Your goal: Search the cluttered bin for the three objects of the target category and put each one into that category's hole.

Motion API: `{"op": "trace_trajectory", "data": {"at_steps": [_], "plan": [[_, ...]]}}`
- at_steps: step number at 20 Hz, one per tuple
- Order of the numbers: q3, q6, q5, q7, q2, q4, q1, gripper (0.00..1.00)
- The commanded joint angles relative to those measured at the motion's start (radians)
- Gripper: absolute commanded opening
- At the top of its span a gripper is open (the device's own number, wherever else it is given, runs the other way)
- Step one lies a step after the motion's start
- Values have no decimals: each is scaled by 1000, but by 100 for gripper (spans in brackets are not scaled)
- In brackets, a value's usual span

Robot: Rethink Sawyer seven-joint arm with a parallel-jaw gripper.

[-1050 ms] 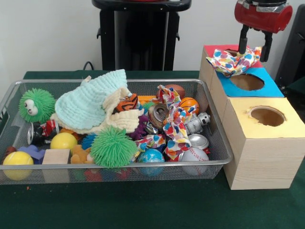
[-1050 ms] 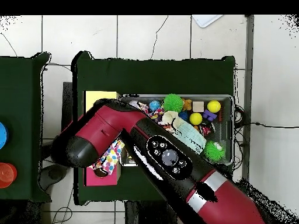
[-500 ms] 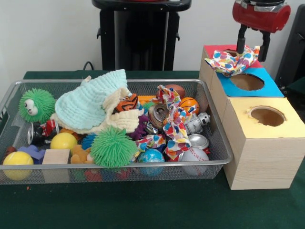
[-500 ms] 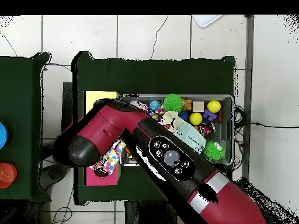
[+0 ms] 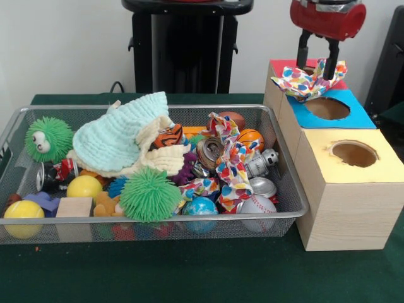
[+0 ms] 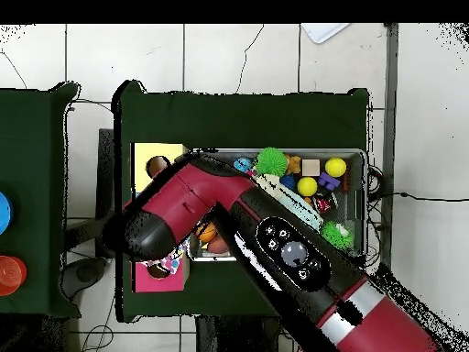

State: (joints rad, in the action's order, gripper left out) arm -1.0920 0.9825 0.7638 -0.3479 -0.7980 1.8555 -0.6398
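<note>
A multicoloured dotted cloth [image 5: 307, 79] lies crumpled on the red-topped box [image 5: 281, 65] and covers most of its hole. My gripper [image 5: 316, 58] hangs just above it, open, its fingers [image 5: 302, 49] straddling a raised corner of the cloth. In the wire bin [image 5: 297, 192] lie a second dotted cloth [image 5: 231, 167], a light blue cloth [image 5: 120, 134] and a cream cloth [image 5: 161, 161]. In the overhead view my arm [image 6: 183, 206] hides the gripper; a bit of the dotted cloth [image 6: 170, 267] shows beside it.
A blue-topped box [image 5: 355, 115] and a yellow-topped box [image 5: 379, 165] with round holes stand in line with the red one. The bin also holds spiky green balls [image 5: 150, 193], yellow balls [image 5: 84, 186], cans [image 5: 262, 187], a baseball [image 5: 255, 205] and a wooden block [image 5: 74, 207].
My gripper has risen a little and shifted towards the bin over the red box. The dotted cloth stays lying on the box top.
</note>
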Motion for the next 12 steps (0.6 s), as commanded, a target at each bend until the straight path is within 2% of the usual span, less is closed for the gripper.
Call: {"op": "trace_trajectory", "data": {"at_steps": [1, 5, 12], "plan": [[35, 34, 12, 89, 8, 110, -31, 100], [60, 28, 20, 41, 25, 105, -17, 100], [144, 0, 42, -78, 112, 66, 56, 100]]}}
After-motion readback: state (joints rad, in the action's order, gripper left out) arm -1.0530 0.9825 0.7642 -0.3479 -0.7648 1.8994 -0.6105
